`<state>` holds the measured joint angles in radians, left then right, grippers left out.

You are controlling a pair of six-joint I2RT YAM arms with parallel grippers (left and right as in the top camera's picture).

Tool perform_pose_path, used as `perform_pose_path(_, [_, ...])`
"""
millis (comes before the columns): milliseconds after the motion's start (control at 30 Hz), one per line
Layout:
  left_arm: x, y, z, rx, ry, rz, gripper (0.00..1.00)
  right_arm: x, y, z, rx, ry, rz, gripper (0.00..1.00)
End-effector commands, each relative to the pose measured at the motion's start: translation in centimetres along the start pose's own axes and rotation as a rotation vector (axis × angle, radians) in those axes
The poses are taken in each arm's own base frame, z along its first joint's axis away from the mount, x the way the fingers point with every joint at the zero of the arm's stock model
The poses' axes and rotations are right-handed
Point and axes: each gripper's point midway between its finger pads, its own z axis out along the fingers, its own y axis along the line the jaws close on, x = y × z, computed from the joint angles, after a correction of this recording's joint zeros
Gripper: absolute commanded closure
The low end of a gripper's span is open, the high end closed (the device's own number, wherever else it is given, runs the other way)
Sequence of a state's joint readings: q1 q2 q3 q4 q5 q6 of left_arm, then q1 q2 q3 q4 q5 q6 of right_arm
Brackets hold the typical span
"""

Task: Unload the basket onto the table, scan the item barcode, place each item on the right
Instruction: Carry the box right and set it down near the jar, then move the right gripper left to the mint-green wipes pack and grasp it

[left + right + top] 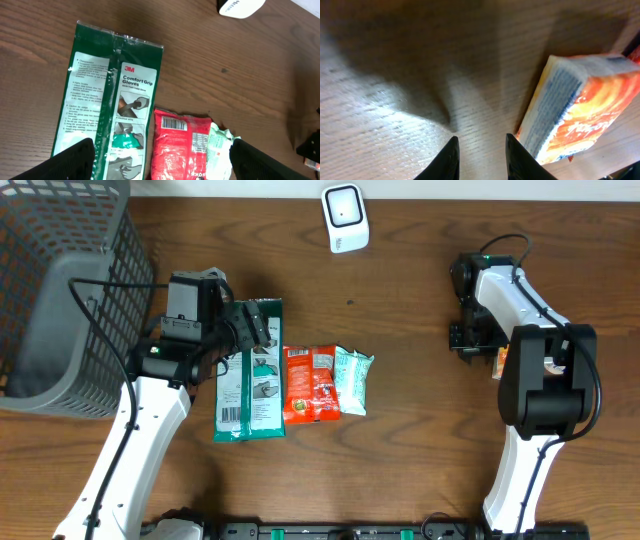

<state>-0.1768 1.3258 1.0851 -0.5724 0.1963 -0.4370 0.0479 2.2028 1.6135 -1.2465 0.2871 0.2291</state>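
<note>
Wooden worktop point(420, 440), two arms reaching in from the near edge. A white barcode scanner point(343, 218) is standing at the far edge, near the middle, well apart from both arms. The left end effector point(161, 152) is hovering over a green pack of 3M Comfort Grip Gloves point(250, 375), its fingers point(75, 161) spread wide and holding nothing. The gloves pack is lying flat with its printed back facing up. Just beside it, on its right, a red snack pouch point(310, 383) is lying flat with a barcode showing on its upper face, and a pale mint pouch point(352, 380) is lying against the red one's right side. A grey mesh basket point(60, 310) is sitting at the left edge of the worktop. On the right side, the right end effector point(482, 142) is pointing down at bare wood, its two dark fingers standing a narrow gap apart with nothing pinched between them. An orange-and-white box point(575, 110) is lying on the worktop just outside one of those fingers, close beside it; whether they are touching cannot be told. No barcode is showing on the box faces in sight.
</note>
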Motion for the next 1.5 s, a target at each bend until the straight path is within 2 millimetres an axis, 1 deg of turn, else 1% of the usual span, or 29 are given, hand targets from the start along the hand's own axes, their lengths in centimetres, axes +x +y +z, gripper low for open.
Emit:
perform_pose_path(0, [-0.3, 0.0, -0.1, -0.002, -0.007, 0.015, 0.14, 0.7, -1.1, 0.6, 0.013, 0.037, 0.007, 0.73])
perform_pose_path(133, [-0.3, 0.0, -0.1, -0.002, -0.006, 0.015, 0.14, 1.5, -2.0, 1.1, 0.014, 0.075, 0.022, 0.72])
perform_pose_path(400, [-0.2, 0.1, 0.0, -0.002, -0.006, 0.015, 0.14, 3.0, -3.9, 2.7, 0.034, 0.14, 0.049, 0.71])
perform_pose_path(600, [-0.2, 0.1, 0.0, -0.002, -0.006, 0.015, 0.14, 3.0, -4.3, 2.8, 0.031, 0.144, 0.061, 0.71])
perform_pose_path(700, [-0.2, 0.1, 0.0, -0.002, -0.006, 0.015, 0.14, 3.0, -3.8, 2.7, 0.007, 0.145, 0.058, 0.71])
perform_pose_path(767, [-0.2, 0.1, 0.0, -0.002, -0.006, 0.015, 0.14, 2.8, -3.1, 2.4, -0.027, 0.141, 0.035, 0.71])
perform_pose_path(867, [-0.2, 0.1, 0.0, -0.002, -0.006, 0.015, 0.14, 2.0, -1.2, 1.3, -0.111, 0.111, -0.017, 0.7])
perform_pose_path(900, [-0.2, 0.1, 0.0, -0.002, -0.006, 0.015, 0.14, 1.8, -0.9, 1.0, -0.119, 0.102, -0.022, 0.69])
perform_pose_path(1000, [-0.2, 0.1, 0.0, -0.002, -0.006, 0.015, 0.14, 1.4, -1.0, 0.7, -0.108, 0.083, -0.023, 0.64])
perform_pose_path(1067, [-0.2, 0.1, 0.0, -0.002, -0.006, 0.015, 0.14, 1.2, -0.9, 0.7, -0.114, 0.075, -0.018, 0.65])
perform_pose_path(1133, [-0.2, 0.1, 0.0, -0.002, -0.006, 0.015, 0.14, 1.0, 0.2, 0.5, -0.183, 0.072, -0.02, 0.66])
perform_pose_path(1167, [-0.2, 0.1, 0.0, -0.002, -0.006, 0.015, 0.14, 0.9, 1.5, 0.2, -0.259, 0.07, -0.031, 0.66])
perform_pose_path(1200, [-0.2, 0.1, 0.0, -0.002, -0.006, 0.015, 0.14, 0.8, 3.2, -0.3, -0.357, 0.068, -0.035, 0.65])
perform_pose_path(1233, [-0.2, 0.1, 0.0, -0.002, -0.006, 0.015, 0.14, 0.8, 4.4, -0.8, -0.425, 0.067, -0.04, 0.61])
perform_pose_path(1267, [-0.2, 0.1, 0.0, -0.002, -0.006, 0.015, 0.14, 0.9, 7.3, -2.3, -0.588, 0.058, -0.096, 0.57])
perform_pose_path(1300, [-0.2, 0.1, 0.0, -0.002, -0.006, 0.015, 0.14, 1.0, 8.6, -3.1, -0.656, 0.05, -0.127, 0.55])
perform_pose_path(1367, [-0.2, 0.1, 0.0, -0.002, -0.006, 0.015, 0.14, 1.1, 10.2, -4.1, -0.731, 0.041, -0.156, 0.52])
perform_pose_path(1467, [-0.2, 0.1, 0.0, -0.002, -0.006, 0.015, 0.14, 1.0, 11.7, -4.6, -0.747, 0.019, -0.189, 0.49])
